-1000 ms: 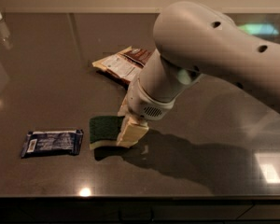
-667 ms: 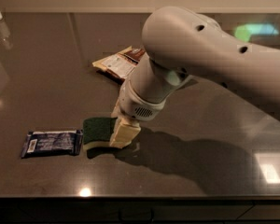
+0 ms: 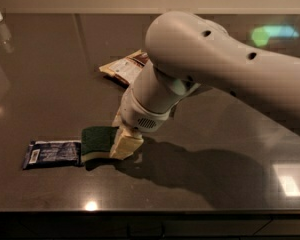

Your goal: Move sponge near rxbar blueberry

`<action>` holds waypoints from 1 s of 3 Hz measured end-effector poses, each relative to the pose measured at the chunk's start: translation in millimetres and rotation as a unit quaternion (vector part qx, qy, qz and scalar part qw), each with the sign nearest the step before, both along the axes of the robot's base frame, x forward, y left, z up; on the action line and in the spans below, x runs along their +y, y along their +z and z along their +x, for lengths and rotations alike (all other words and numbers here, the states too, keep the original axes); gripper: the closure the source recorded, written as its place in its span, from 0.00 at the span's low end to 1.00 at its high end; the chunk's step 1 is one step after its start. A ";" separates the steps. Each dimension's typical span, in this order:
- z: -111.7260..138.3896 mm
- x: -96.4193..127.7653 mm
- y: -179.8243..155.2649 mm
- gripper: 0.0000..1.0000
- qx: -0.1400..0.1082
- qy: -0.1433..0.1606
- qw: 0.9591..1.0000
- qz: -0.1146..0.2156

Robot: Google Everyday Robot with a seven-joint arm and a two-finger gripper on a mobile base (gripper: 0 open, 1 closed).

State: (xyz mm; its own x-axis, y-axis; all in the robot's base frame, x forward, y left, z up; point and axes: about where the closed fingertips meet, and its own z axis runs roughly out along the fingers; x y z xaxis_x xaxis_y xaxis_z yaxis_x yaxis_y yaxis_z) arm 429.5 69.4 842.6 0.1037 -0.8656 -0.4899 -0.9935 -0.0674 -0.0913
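Placement near complete; release under way.

Nearest the front edge of the dark surface (image 3: 50, 84), the rxbar blueberry (image 3: 52, 154) lies flat at the left. The sponge (image 3: 96, 141) sits directly to its right, green face up. The sponge's left edge is just beside the wrapper's right end, and whether the two touch cannot be determined. The claw (image 3: 124, 143) is at the sponge's right end, low over the surface, and is opening to release the sponge, with one cream finger (image 3: 126, 144) covering that end. Behind it, the arm (image 3: 215, 69) rises up and to the right. Farther back, a cream-and-brown snack bag (image 3: 124, 68) lies well apart from both items. Assessment: the nearness requirement looks met. What remains is to finish opening the claw and lift clear without disturbing the wrapper.
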 end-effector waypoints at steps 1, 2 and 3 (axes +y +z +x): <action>-0.7 0.5 1.3 0.15 -0.002 0.001 1.000 -0.001; -1.7 1.1 2.6 0.00 -0.003 0.001 1.000 -0.001; -1.7 1.1 2.6 0.00 -0.003 0.001 1.000 -0.001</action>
